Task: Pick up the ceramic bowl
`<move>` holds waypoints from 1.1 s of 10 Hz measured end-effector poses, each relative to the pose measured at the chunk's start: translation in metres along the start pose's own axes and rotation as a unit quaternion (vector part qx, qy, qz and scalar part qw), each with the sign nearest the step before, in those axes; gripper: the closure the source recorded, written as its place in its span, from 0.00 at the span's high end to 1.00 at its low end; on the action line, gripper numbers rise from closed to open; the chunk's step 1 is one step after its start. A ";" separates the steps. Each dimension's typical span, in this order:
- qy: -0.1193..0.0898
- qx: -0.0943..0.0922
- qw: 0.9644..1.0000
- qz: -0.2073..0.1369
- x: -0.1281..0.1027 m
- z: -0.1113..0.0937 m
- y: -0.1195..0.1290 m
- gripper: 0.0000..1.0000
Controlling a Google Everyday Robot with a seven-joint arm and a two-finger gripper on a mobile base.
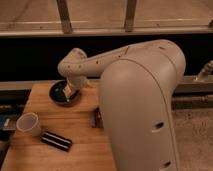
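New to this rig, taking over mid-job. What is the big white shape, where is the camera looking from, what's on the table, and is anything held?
The big white shape is the robot's single arm, seen from so close that it blocks much of the view. There is only one camera. It looks down past the arm onto a wooden table; where it is mounted I cannot say. The arm bends back to the left and ends in the gripper, which hangs open above the ceramic bowl near the table's far edge. It has no grip on the bowl; the bowl looks to be resting on the table. Nearer the camera are a white cup and a flat black bar. A small dark object is half hidden by the arm.
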 end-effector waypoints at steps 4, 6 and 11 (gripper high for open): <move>0.001 -0.001 1.000 -0.014 -0.016 0.031 0.009 0.80; 0.004 0.002 1.000 -0.022 -0.025 0.043 0.009 0.80; 0.006 -0.017 1.000 -0.018 -0.057 0.078 -0.002 0.80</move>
